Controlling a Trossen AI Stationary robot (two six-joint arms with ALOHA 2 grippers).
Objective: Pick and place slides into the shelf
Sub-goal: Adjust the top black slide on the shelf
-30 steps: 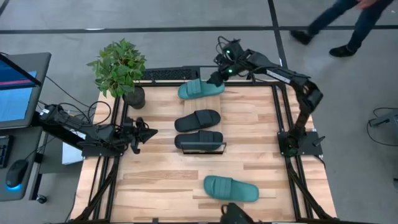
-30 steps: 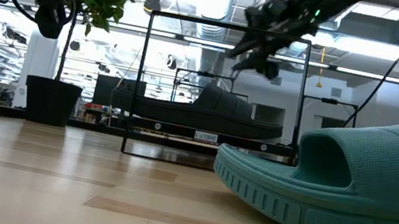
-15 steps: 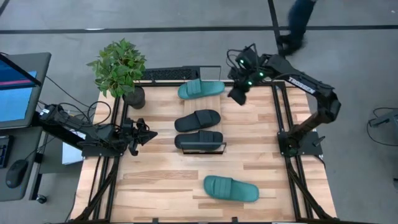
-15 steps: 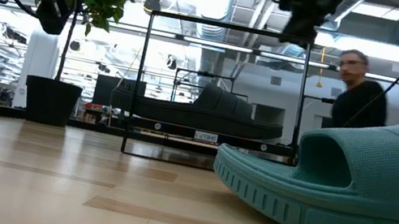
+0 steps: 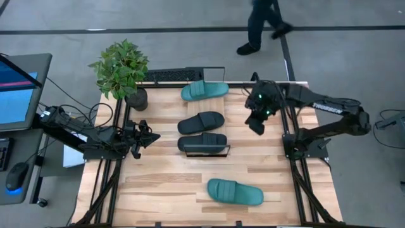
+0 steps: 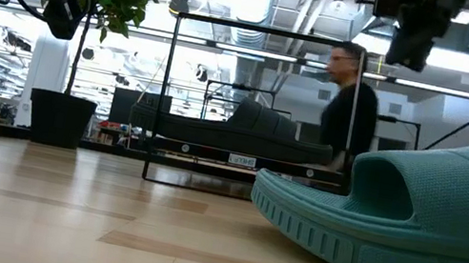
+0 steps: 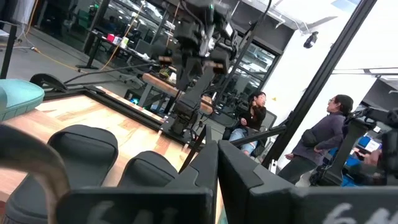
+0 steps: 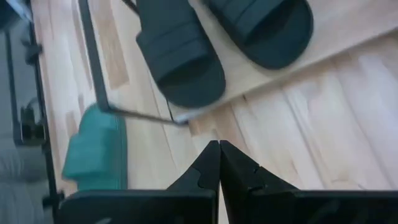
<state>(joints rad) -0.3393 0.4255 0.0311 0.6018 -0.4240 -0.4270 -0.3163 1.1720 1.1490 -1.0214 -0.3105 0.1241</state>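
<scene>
**Empty claw over the table, one teal slide left to fetch**

I am holding my right claw (image 5: pixel 259 124) pinched tight with nothing between its fingers (image 8: pixel 219 163); they are pressing tip to tip, and I am hovering above bare wood near the right edge of the table (image 5: pixel 266 174). Closed and empty suits travelling, I judge, since there is nothing to snag.

Just beside me, toward the table's middle, the shelf (image 5: pixel 216 107) is lying as a pale plank with a thin black wire frame (image 8: pixel 134 115) at its end. Two black slides (image 5: pixel 201 121) (image 5: pixel 202 141) are sitting on it side by side, and one teal slide (image 5: pixel 204 90) is resting at its far end, so three of the four look placed. Lying flat and parallel, they are leaving room along the plank.

Farther from me, near the front edge of the table, the last teal slide (image 5: pixel 235 192) is lying alone on the wood, well apart from the shelf. That is the one I judge I am due to collect, and I would need to spread my fingers before coming down on its strap.

Across the table, my left claw (image 5: pixel 147 135) is waiting, closed and empty, beside a potted plant (image 5: pixel 121 68). A person (image 5: pixel 262 24) is walking past beyond the table.
</scene>
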